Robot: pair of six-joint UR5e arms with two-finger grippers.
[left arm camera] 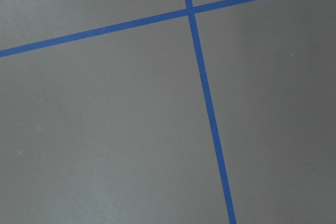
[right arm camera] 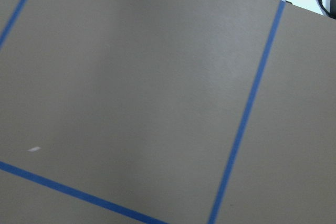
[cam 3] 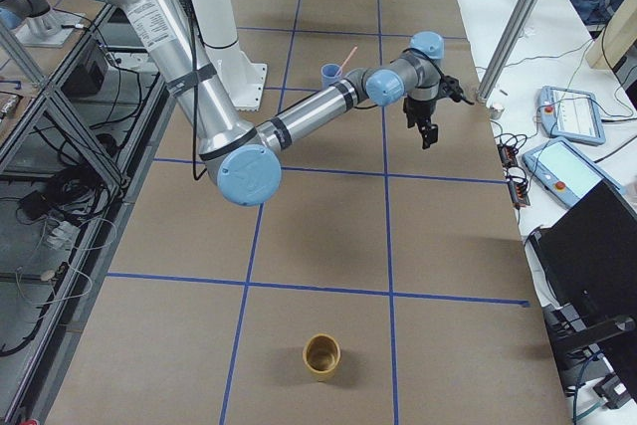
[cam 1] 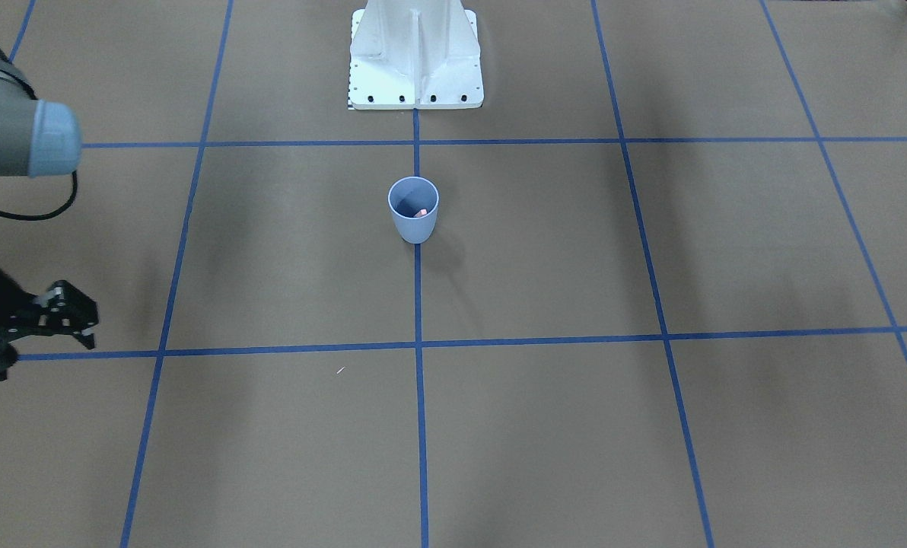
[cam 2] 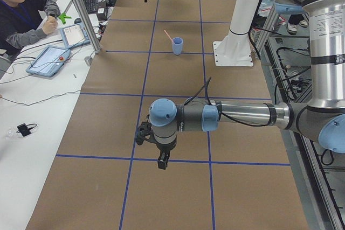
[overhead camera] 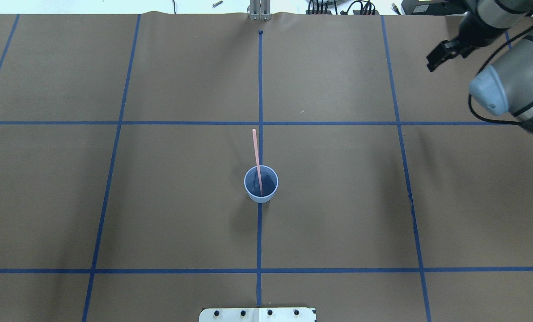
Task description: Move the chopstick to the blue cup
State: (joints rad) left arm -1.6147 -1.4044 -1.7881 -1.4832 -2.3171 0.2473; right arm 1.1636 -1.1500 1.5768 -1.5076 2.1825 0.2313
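Pink chopstick (overhead camera: 256, 154) leans in the blue cup (overhead camera: 248, 191); right fingers (cam 1: 82, 303) spread, empty (left fingers (cam 2: 162, 162): cannot tell).

Brown paper-covered table (overhead camera: 338, 201) with blue tape grid lines (overhead camera: 114, 123), white bench (cam 2: 21, 171) alongside, slanted aluminium post (cam 2: 81, 9).

No text, label, brand or number can be read in any view; the screens of the tablets (cam 2: 47, 60) on the desk (cam 2: 32, 144) are too small to make out.

Brown table (overhead camera: 338, 201) with tape grid (overhead camera: 258, 232), blue cup (cam 1: 413, 227), tan cup (cam 3: 321, 357)
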